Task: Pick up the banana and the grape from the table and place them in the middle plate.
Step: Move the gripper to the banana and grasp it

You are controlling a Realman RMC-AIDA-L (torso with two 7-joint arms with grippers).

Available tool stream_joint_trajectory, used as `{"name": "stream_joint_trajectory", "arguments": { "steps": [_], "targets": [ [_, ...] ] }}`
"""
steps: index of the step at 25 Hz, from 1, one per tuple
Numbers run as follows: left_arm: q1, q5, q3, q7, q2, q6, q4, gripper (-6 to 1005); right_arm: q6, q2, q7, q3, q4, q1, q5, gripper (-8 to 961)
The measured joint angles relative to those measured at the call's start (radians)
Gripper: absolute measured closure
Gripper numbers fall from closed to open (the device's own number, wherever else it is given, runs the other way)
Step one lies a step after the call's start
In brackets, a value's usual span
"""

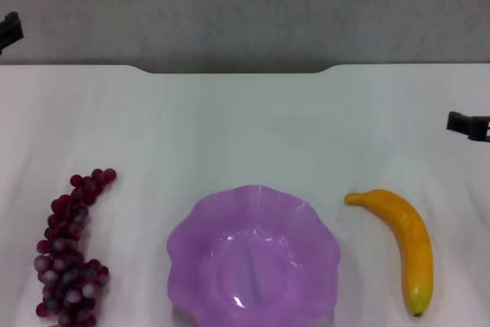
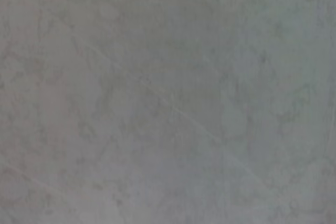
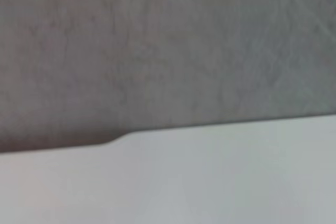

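Observation:
In the head view the purple scalloped middle plate [image 1: 200, 254] sits at the near centre of the white table [image 1: 245, 128] and holds nothing. The grape bunch [image 1: 69, 254], dark red-purple, lies on the table to the plate's left. The orange-yellow banana [image 1: 406, 246] lies to the plate's right, its dark tip toward the near edge. My left gripper [image 1: 9, 32] shows only as a dark part at the far left edge. My right gripper [image 1: 468, 124] shows as a dark part at the right edge, above the table and beyond the banana. Neither touches anything.
The table's notched far edge [image 1: 237, 71] meets a grey floor [image 1: 245, 5]. The right wrist view shows that edge [image 3: 121, 137] and the floor. The left wrist view shows only grey floor [image 2: 168, 98].

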Motion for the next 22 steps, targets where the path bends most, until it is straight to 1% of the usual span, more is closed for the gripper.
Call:
{"name": "stream_joint_trajectory", "arguments": {
  "steps": [5,8,13,18,22],
  "targets": [
    [-0.004,0.000,0.000,0.000,0.000,0.002,0.002,123,0.059,-0.002,-0.019,-0.032,0.101,0.087,0.000,100],
    [-0.006,0.000,0.000,0.000,0.000,0.001,0.002,123,0.078,0.000,-0.028,-0.065,0.141,0.122,0.010,101],
    [-0.006,0.000,0.000,0.000,0.000,0.001,0.001,123,0.073,-0.001,-0.055,-0.138,0.176,0.146,0.101,102],
    [-0.003,0.000,-0.001,0.002,0.000,0.000,0.001,123,0.086,-0.001,-0.070,-0.156,0.187,0.152,0.138,103],
    [-0.001,0.000,-0.004,0.004,0.000,0.000,0.000,123,0.098,-0.003,-0.070,-0.151,0.194,0.152,0.141,104]
  ]
}}
